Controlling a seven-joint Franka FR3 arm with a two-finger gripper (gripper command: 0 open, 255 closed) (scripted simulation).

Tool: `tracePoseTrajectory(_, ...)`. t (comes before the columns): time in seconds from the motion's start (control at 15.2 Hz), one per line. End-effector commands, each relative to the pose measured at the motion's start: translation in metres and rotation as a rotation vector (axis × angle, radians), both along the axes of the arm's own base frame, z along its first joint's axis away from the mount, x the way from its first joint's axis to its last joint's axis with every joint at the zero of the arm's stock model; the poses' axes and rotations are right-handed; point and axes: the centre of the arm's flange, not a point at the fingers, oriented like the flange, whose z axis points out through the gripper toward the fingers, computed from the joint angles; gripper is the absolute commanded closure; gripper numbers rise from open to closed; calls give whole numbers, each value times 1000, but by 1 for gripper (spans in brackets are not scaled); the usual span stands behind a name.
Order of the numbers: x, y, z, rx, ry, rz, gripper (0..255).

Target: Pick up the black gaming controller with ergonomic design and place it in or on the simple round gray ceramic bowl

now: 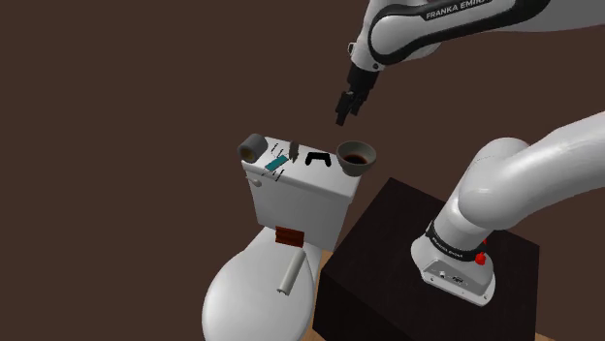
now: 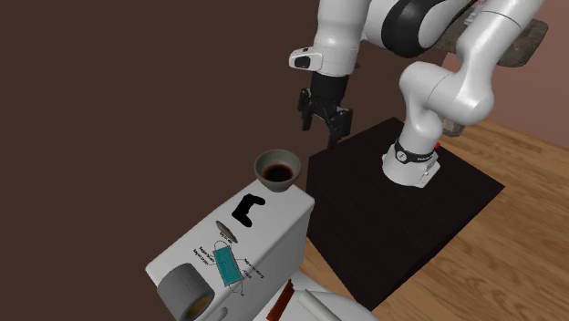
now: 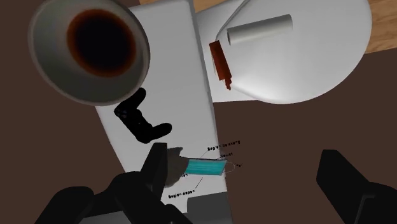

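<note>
Gripper fingers spread apart, pinching nothing; I am hovering it high over toilet tank. Black controller is lying on tank lid, just beside gray bowl, clear of fingers.

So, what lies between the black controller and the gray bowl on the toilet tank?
Nothing. In the second exterior view, only a bare strip of the white tank lid separates the controller from the bowl.

On the toilet tank: grey bowl at one end, black controller beside it, teal mask mid-top, grey cup at the far end.
</note>
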Motion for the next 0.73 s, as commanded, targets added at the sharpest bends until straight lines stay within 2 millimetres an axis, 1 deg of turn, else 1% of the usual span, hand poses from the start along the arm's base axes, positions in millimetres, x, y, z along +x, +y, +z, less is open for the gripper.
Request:
tracePoseTrajectory(0.0,11,-10,-23,-1,-6,-1,0)
tracePoseTrajectory(0.66,60,-66,-131,-4,-24,-7,0)
